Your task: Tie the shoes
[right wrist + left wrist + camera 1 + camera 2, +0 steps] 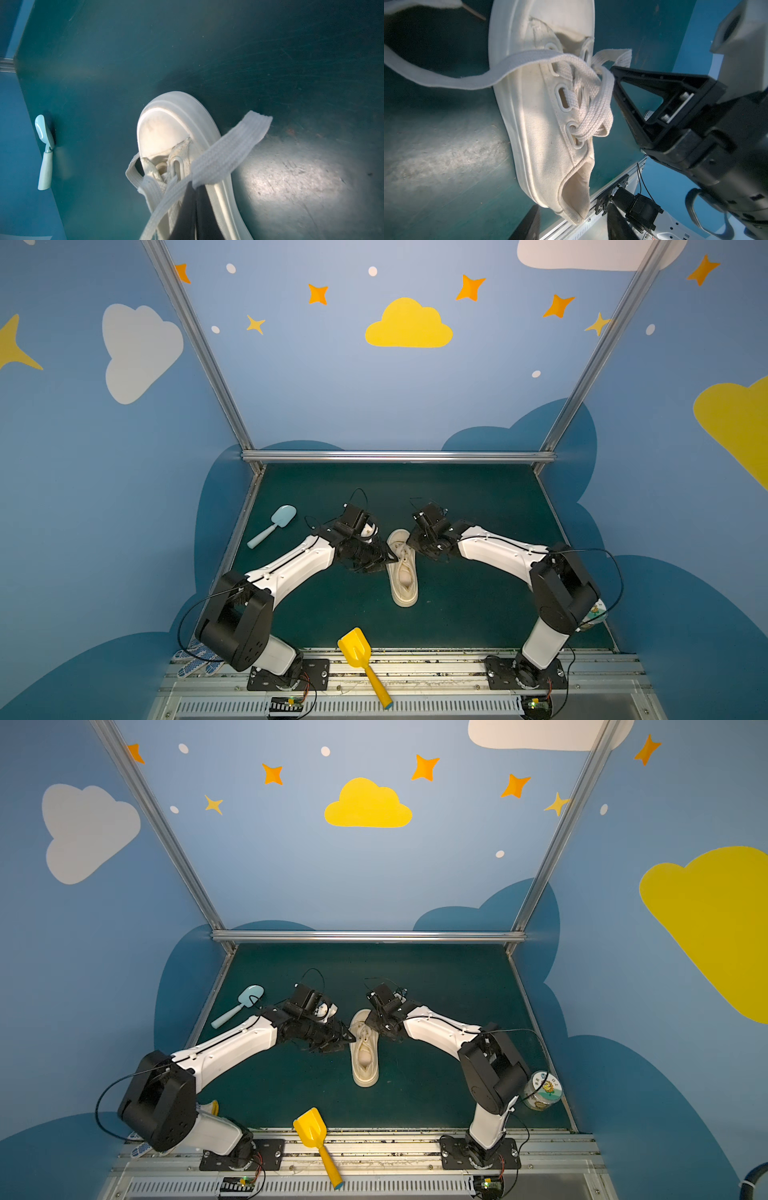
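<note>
Midway across the dark green tabletop mat [478, 506], between my two arms, lies the cream canvas low-top sneaker with the thick pale sole [403, 572], toe toward the back wall and heel toward the arm bases. My right gripper [611, 71] is clenched on one flat woven cream lace [228, 149] close over the lacing. The right wrist view shows the band pinched between the dark fingers, its free part running out past the edge of the toe. My left gripper [391, 561] sits against the shoe's left flank. In its wrist view the two fingers stand apart with nothing between them, so I read it as released. The other lace end [446, 76] sags in a loose arc off that side, unheld.

I judge the sneaker light enough to slide or tip if I haul on a lace, though the rubber sole should drag a little on the mat. The laces look soft, limp and wide: they will twist and won't keep a loop's shape unaided, but the weave should grip well. I would pinch each one flat across its width, a short way out from the eyelets with some slack left, and take the loose one mid-span, not at its tip.
</note>
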Controlling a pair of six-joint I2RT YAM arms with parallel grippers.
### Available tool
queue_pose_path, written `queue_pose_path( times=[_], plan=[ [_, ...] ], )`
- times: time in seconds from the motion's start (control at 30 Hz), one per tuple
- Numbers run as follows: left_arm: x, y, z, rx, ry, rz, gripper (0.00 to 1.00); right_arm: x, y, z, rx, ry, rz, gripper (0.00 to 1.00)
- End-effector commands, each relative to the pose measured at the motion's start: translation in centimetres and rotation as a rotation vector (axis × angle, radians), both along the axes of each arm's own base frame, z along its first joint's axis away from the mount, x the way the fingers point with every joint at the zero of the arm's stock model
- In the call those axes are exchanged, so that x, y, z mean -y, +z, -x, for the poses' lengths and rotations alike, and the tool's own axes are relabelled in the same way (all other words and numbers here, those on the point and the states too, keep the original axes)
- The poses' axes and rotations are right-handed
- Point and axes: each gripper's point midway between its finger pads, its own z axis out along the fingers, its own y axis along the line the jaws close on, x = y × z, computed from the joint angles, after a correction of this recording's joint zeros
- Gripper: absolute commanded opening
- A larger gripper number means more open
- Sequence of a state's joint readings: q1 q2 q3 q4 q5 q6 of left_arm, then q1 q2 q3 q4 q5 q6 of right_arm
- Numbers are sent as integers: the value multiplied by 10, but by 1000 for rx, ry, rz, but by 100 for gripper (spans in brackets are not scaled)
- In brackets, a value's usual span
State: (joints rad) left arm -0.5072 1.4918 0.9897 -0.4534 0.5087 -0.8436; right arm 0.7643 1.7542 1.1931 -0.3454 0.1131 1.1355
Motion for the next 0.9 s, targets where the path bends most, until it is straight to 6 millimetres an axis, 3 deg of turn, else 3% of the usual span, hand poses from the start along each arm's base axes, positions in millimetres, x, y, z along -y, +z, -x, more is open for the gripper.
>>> queue_pose_path(
  times=[0.0,0.87],
  plan=[
    [-1,4,1,10,3,17,52,-9,7,-3,27,28,-1,0],
    [3,2,-5,21,9,36,52,-12,28,11,87,111,-30,0]
  ],
)
